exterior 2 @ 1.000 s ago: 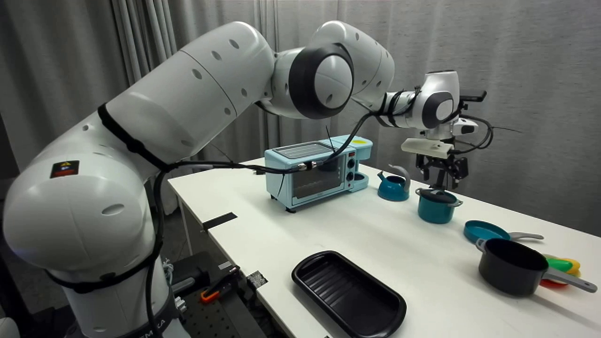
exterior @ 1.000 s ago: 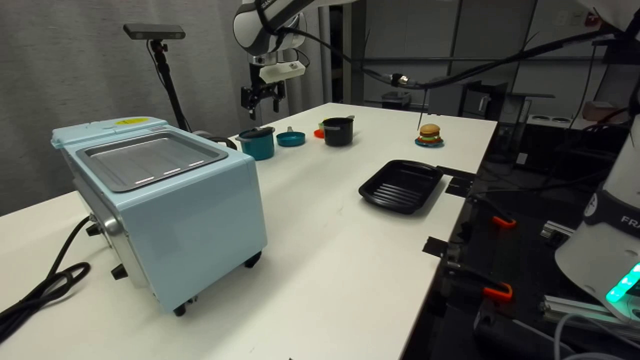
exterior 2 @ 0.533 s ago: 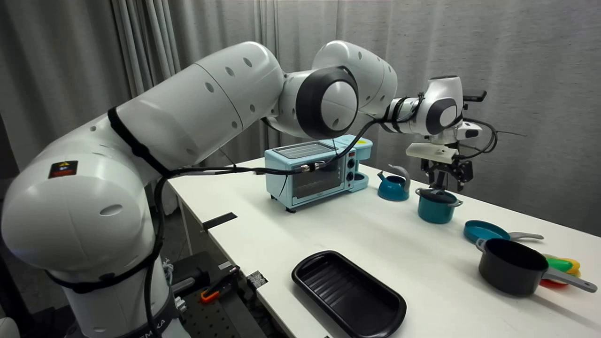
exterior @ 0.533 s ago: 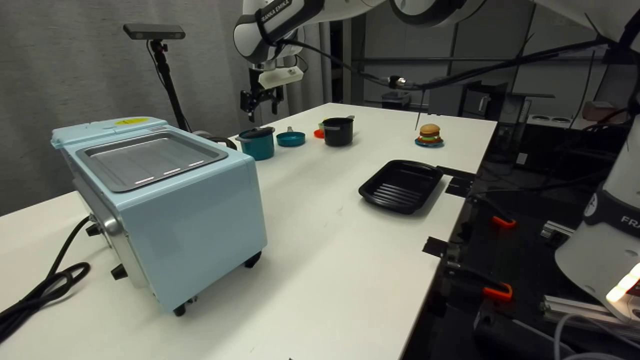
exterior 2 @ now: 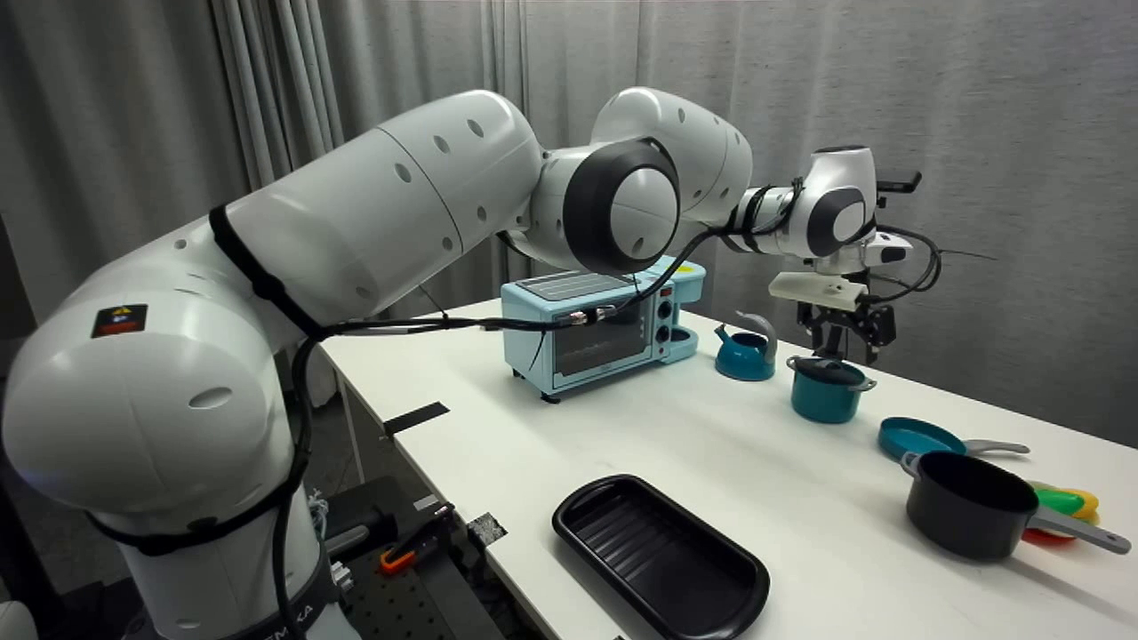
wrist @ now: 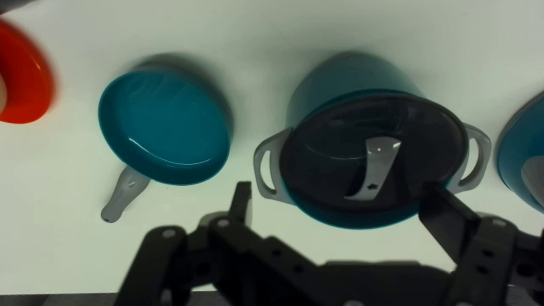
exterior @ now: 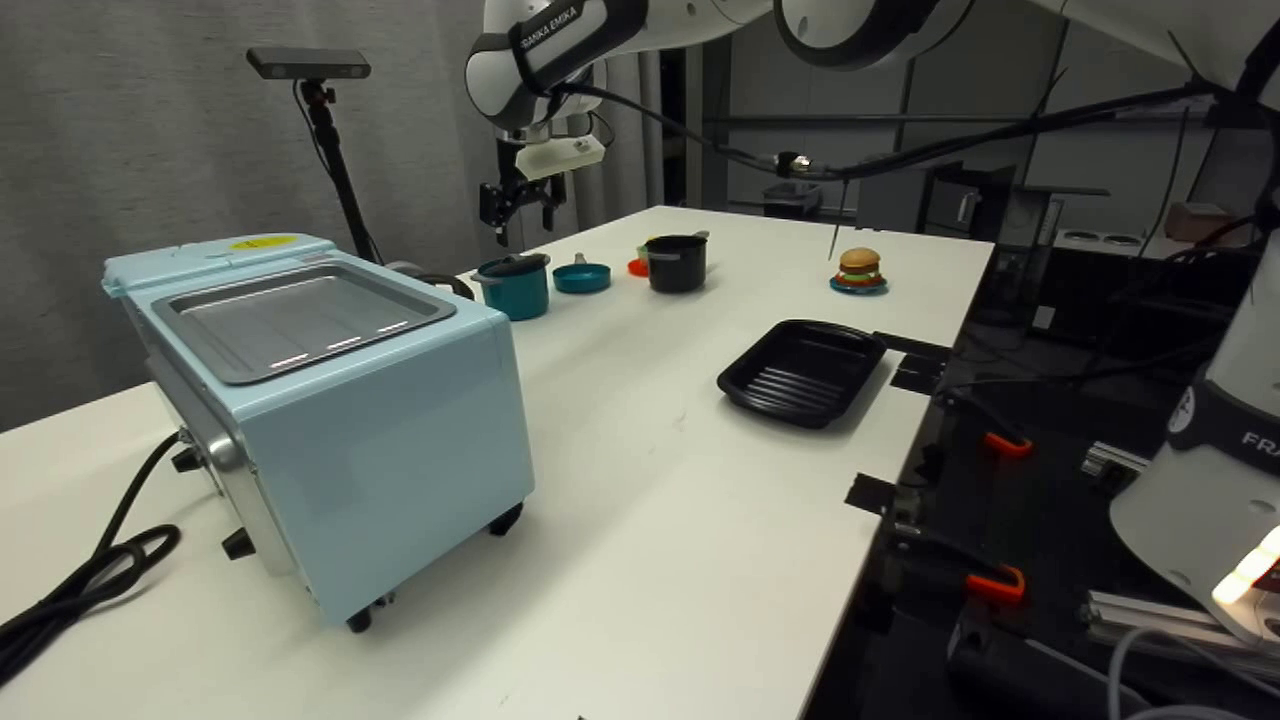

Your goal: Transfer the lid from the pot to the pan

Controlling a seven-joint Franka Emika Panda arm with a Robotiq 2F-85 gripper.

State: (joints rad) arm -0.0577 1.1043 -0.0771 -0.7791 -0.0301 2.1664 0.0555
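Note:
The teal pot (exterior: 520, 300) (exterior 2: 823, 402) (wrist: 352, 76) stands upright on the white table with two grey side handles. The dark see-through lid (exterior: 514, 264) (exterior 2: 822, 371) (wrist: 323, 174) lies on top of it, with a grey strap handle (wrist: 379, 165) across its middle. The teal pan (exterior: 582, 279) (exterior 2: 916, 438) (wrist: 170, 119) lies beside the pot, empty, with a grey handle. My gripper (exterior: 525, 228) (exterior 2: 852, 352) (wrist: 338, 186) is open and empty above the pot. In the wrist view its fingers stand wide to either side of the lid's handle, touching nothing.
A black saucepan (exterior: 677, 268) (exterior 2: 969, 511) stands near the pan. A red plate (wrist: 27, 80) lies beyond the pan. A teal kettle (exterior 2: 745, 358) (wrist: 522, 144) stands on the pot's other side. A blue toaster oven (exterior: 400, 430) (exterior 2: 533, 333) and a black tray (exterior: 800, 375) (exterior 2: 662, 556) are also on the table.
My arm has lowered and the gripper has come down a little, shifting slightly to the pan's side of the pot. The pot, lid and pan have not moved.

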